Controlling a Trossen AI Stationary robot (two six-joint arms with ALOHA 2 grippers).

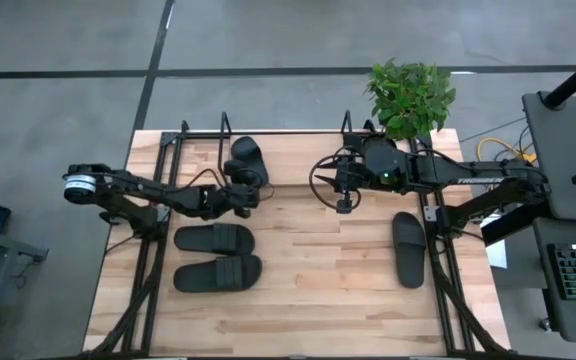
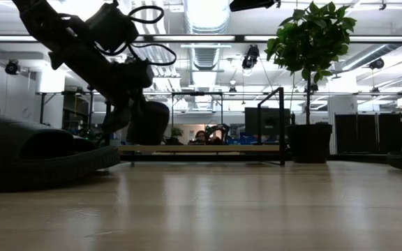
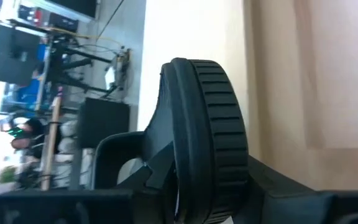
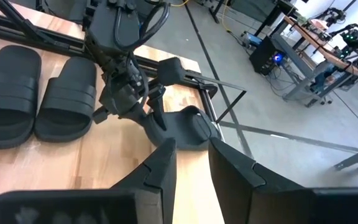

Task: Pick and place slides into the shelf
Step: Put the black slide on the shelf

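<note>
the left gripper [image 1: 236, 196] is holding one slide [image 1: 246, 160] at the left end of the shelf [image 1: 268, 135], its fingers pinched on the edge of the sole, and the slide is standing tilted on its side over the shelf's wooden base board. in the left wrist view the ribbed rim of the sole [image 3: 219, 124] is showing clearly between the dark fingers.

in front of the shelf, on its left side, two more slides are lying flat next to each other on the table: one nearer to the shelf [image 1: 214, 238] and one farther from it [image 1: 217, 273].

the right gripper [image 1: 344, 190] is hanging just in front of the shelf's right part, with its fingers a little spread and holding nothing. the fourth slide [image 1: 408, 248] is lying in front of the shelf's right end, well apart from the others.

i am judging these slides to be light, rubbery and a bit flexible, not fragile. the sole rim or the broad strap is giving the best hold; the smooth sole could slip if the grip is weak.

i am not finding any readable brand, label or writing on the slides or the shelf.
</note>
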